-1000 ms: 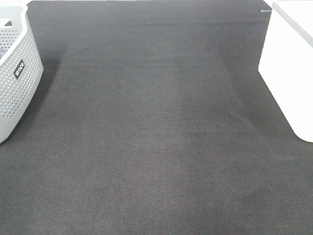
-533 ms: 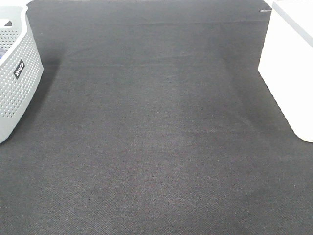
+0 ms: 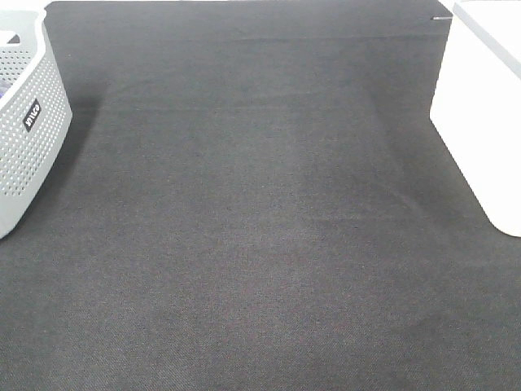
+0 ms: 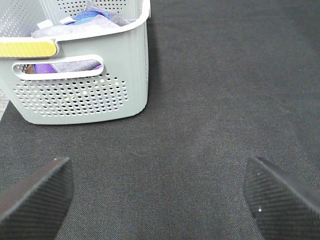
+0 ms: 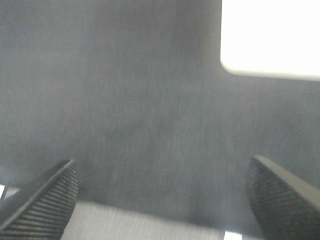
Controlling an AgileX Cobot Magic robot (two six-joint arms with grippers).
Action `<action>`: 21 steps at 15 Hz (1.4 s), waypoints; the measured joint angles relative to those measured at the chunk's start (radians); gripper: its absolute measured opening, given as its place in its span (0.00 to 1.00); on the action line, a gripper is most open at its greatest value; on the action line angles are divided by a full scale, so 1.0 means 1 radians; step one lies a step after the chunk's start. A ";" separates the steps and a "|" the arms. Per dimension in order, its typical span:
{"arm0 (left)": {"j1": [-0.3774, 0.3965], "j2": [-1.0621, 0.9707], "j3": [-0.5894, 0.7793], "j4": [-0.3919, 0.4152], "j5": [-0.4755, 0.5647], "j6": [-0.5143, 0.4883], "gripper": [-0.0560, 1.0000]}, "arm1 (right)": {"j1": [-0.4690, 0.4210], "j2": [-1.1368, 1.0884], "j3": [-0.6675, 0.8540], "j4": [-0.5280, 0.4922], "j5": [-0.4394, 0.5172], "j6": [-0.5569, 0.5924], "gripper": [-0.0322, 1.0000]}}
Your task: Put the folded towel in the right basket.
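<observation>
The folded towel shows in no view. The right basket (image 3: 482,106) is a plain white bin at the right edge of the exterior view; it also shows in the right wrist view (image 5: 272,37). Neither arm shows in the exterior view. My left gripper (image 4: 157,197) is open and empty, with its fingertips (image 4: 35,200) wide apart over the dark mat, facing the grey basket. My right gripper (image 5: 162,195) is open and empty over the mat, with the white bin ahead of it.
A grey perforated basket (image 3: 24,138) with a black label stands at the left edge; in the left wrist view (image 4: 80,95) it holds purple, blue and grey cloths. A dark mat (image 3: 260,228) covers the table.
</observation>
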 joint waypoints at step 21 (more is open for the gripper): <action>0.000 0.000 0.000 0.000 0.000 0.000 0.88 | 0.000 -0.027 0.035 -0.006 -0.052 0.001 0.86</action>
